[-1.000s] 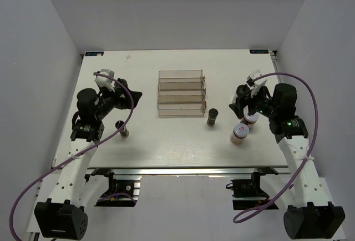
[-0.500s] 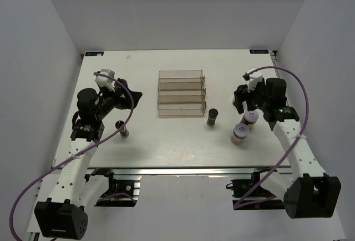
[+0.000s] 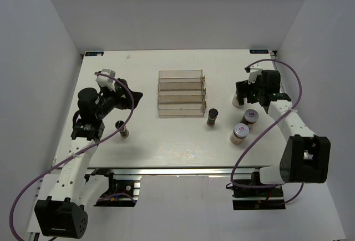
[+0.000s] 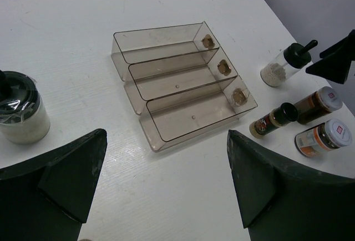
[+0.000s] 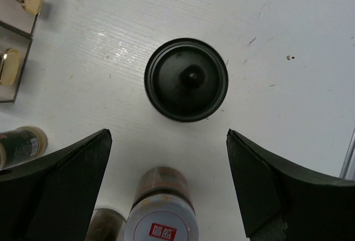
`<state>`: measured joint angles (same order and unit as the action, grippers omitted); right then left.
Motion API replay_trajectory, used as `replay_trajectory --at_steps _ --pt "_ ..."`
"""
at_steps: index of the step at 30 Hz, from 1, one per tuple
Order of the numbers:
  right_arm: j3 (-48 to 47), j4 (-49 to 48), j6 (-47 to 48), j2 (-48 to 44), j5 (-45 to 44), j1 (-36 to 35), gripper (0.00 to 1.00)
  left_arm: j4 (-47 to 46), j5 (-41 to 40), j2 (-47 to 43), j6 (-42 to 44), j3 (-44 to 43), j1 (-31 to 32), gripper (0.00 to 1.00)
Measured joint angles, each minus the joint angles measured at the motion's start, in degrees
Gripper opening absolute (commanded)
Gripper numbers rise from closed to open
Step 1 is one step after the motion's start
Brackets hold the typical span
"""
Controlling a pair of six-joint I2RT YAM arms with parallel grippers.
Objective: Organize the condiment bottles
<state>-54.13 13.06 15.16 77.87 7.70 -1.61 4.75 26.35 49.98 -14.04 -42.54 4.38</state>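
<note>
Condiment bottles (image 3: 212, 117), small cylindrical jars with black or white caps, all stand loose beside the clear stepped plastic rack (image 3: 180, 94), none on its tiers: nothing is sorted yet. Right gripper (image 5: 167, 141), jaws apart, hovers above the black-knobbed pale jar (image 5: 186, 79) right of the rack; left gripper (image 4: 166, 135), likewise spread, holds nothing.

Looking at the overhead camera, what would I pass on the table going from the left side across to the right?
small bottle → clear stepped rack → dark bottle with black cap → jar with red-marked white lid. Anything overlapping these is left out.
</note>
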Motion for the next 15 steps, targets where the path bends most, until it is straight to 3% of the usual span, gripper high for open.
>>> replay_trajectory --at_steps 15 --pt "-8.98 -1.46 -1.53 13.55 3.15 0.85 0.88 0.04 0.02 0.76 0.02 0.00 0.00 0.98"
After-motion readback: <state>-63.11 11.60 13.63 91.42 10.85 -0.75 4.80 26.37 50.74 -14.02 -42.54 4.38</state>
